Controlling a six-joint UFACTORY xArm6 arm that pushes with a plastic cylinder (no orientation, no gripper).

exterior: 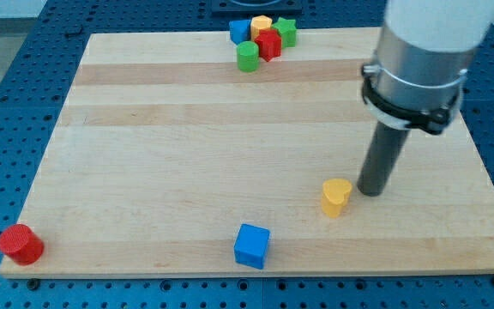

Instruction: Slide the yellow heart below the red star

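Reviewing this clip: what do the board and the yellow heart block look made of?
The pale board looks like wood: lengthwise grain and plank bands, matte finish. The yellow heart block, just left of my tip, looks like solid-coloured plastic or painted wood; I cannot tell which.

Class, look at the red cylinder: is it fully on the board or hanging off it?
Fully on the board. The red cylinder sits at the board's bottom-left corner, only its top overlapping the left edge in view, with blue surface behind it.

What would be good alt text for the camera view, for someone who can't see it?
My tip rests on a wooden board just to the view's right of a yellow heart. A blue cube and a red cylinder sit near the bottom edge. At the top edge, blue, yellow, red and green blocks are clustered.
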